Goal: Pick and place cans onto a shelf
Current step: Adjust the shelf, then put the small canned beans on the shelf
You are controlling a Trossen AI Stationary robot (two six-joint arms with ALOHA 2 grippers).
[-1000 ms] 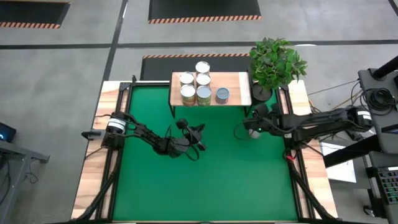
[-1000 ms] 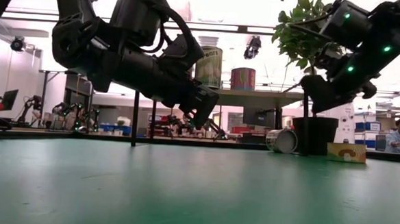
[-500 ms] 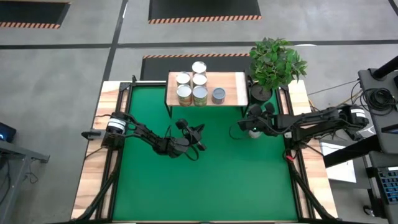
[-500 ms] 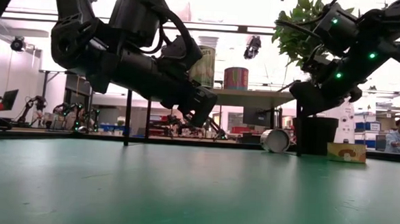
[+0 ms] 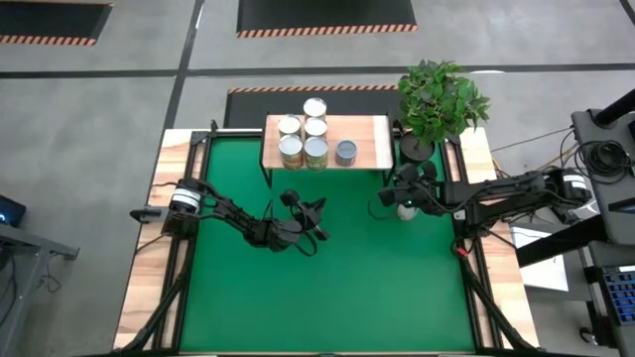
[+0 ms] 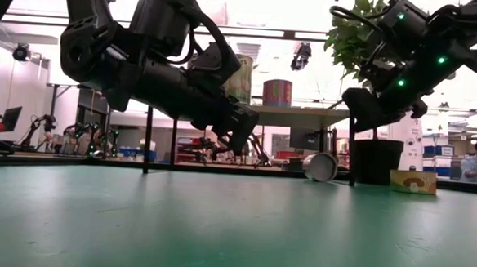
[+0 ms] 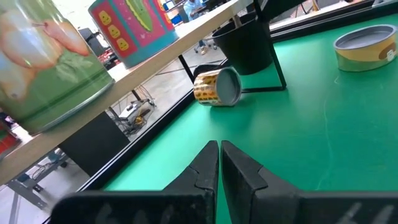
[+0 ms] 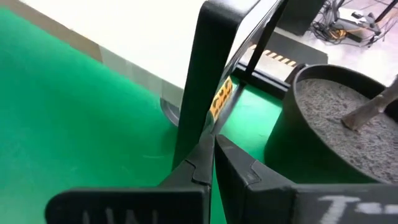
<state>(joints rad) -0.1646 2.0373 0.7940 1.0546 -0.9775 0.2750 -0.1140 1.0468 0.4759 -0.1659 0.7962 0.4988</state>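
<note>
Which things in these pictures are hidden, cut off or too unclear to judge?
- Fallen can: in the right wrist view, the shelf leg hides all but an orange strip and part of its grey end.
- Labels of the cans on the shelf: too small in the high view.
- Nearest can: cut off by the left wrist view's edge.
- Plant: only its pot and part of its trunk show at the right wrist.

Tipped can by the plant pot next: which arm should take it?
Right. The right end effector hangs shut beside the shelf leg, close to the tipped can near the plant pot. The left end effector, also shut, sits mid-table, farther off.
</note>
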